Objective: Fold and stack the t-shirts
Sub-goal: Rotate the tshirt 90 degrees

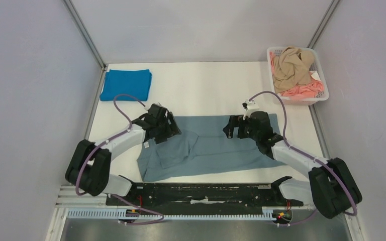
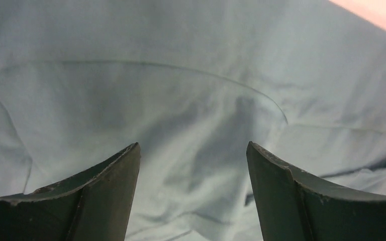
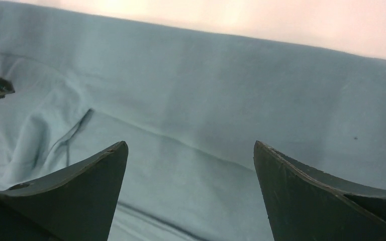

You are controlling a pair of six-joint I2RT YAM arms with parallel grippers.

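A dusty grey-blue t-shirt (image 1: pixel 211 148) lies partly folded on the white table, its small white label (image 1: pixel 146 145) at the left edge. My left gripper (image 1: pixel 173 131) is open just above the shirt's left part; the cloth (image 2: pixel 191 100) fills the left wrist view between the fingers. My right gripper (image 1: pixel 228 128) is open over the shirt's right part, with cloth (image 3: pixel 221 100) below it. A bright blue t-shirt (image 1: pixel 125 84) lies folded at the back left. Tan (image 1: pixel 290 68) and pink (image 1: pixel 306 91) t-shirts lie crumpled in a basket.
A white slatted basket (image 1: pixel 319 69) stands at the back right corner of the table (image 1: pixel 206 88). Grey walls close in the left, right and back. The arms' black base rail (image 1: pixel 206 193) runs along the near edge.
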